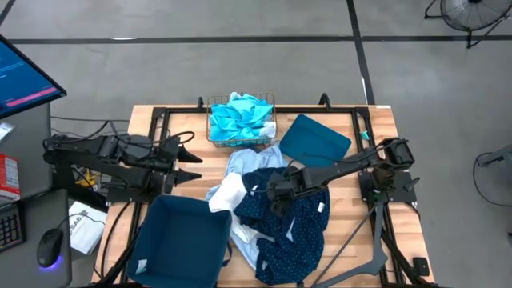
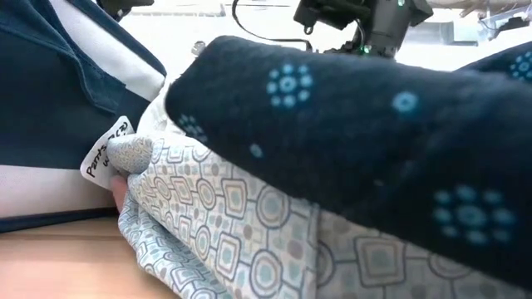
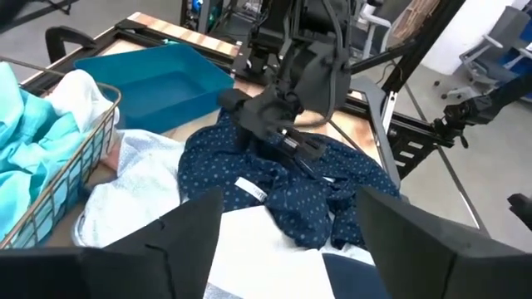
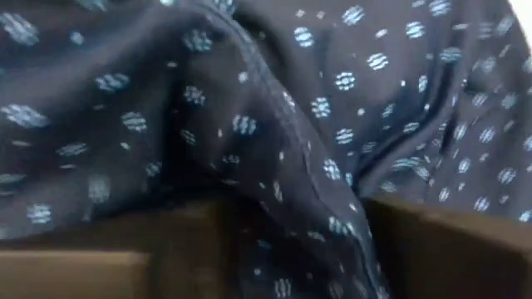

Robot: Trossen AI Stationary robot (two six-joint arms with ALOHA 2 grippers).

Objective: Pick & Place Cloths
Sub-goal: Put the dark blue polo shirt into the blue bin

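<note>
Navy dotted garment (image 1: 298, 220) lies crumpled across the table (image 1: 376, 132) centre toward the near edge, small pale-blue dot pattern, white label showing in the left wrist view. It sits on top of a pale blue cloth (image 1: 244, 164) and beside a white cloth (image 1: 226, 194); low view shows a geometric-print pale fabric (image 2: 241, 241) under the navy one. Turquoise cloths (image 1: 238, 118) bunched in the wire basket (image 1: 242, 141) at the far edge.

Right gripper (image 1: 274, 192) is down on the navy garment, arm stretched in from the right side, wrist pitched down. Its wrist view is filled with navy fabric right at the fingers; jaws look part open with cloth between, can't tell if it's actually gripped.

Left gripper (image 1: 190, 156) hovers over bare table left of the pile, near the basket, fingers (image 3: 187, 228) spread wide, nothing in them, pointed at the pile.

Teal bin (image 1: 178, 240) at near left; open teal tray sits right of the basket.
</note>
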